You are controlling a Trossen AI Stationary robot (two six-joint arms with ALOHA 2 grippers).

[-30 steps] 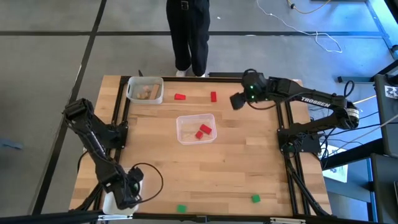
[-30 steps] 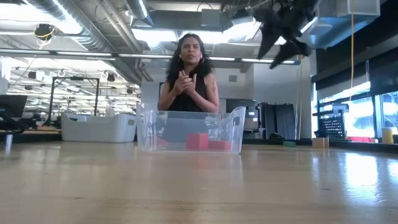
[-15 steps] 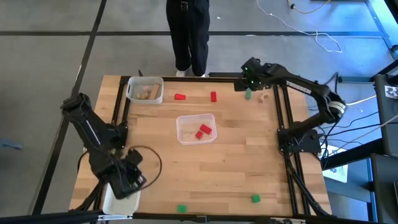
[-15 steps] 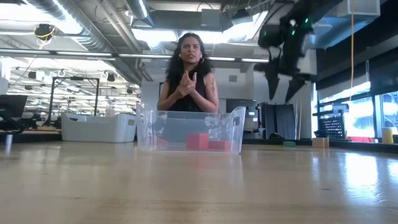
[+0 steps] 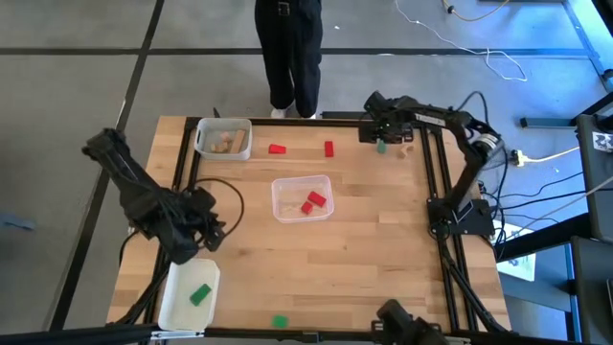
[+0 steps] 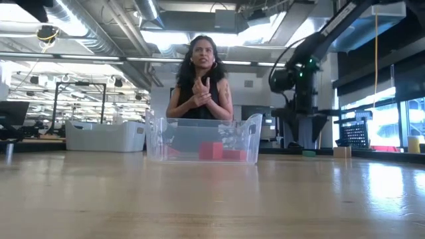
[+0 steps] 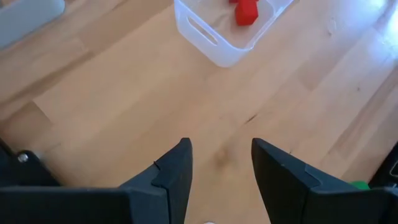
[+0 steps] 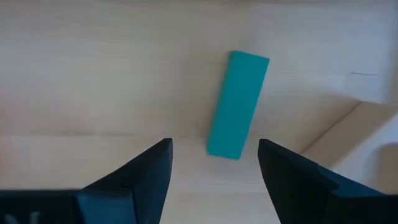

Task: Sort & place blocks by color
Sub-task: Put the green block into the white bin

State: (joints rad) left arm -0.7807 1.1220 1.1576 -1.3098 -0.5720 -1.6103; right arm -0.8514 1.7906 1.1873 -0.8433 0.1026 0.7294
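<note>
A green block [image 5: 381, 146] lies flat on the table at the far right, with a tan block [image 5: 406, 148] beside it. My right gripper [image 5: 379, 135] points down just over the green block. In the right wrist view the open gripper [image 8: 214, 171] has a finger on either side of the block's near end [image 8: 238, 104] without touching it. My left gripper [image 5: 209, 230] is open and empty [image 7: 221, 168] over bare table at the left. A green block [image 5: 199, 294] lies in the white tray [image 5: 172, 307]. Two red blocks [image 5: 313, 201] lie in the clear tray [image 5: 287, 213].
Two red blocks [image 5: 277, 149] [image 5: 329, 148] lie on the far table, and a green block [image 5: 279, 321] lies near the front edge. A tray [image 5: 207, 150] at the far left holds tan blocks. A person [image 6: 199, 79] stands behind the far edge. A dark object [image 5: 407, 326] shows at the front right.
My right gripper has tipped to point down and gone down toward the green block at the far right. My left gripper has gone up from the white tray and toward the far edge. A green block now shows in that tray.
</note>
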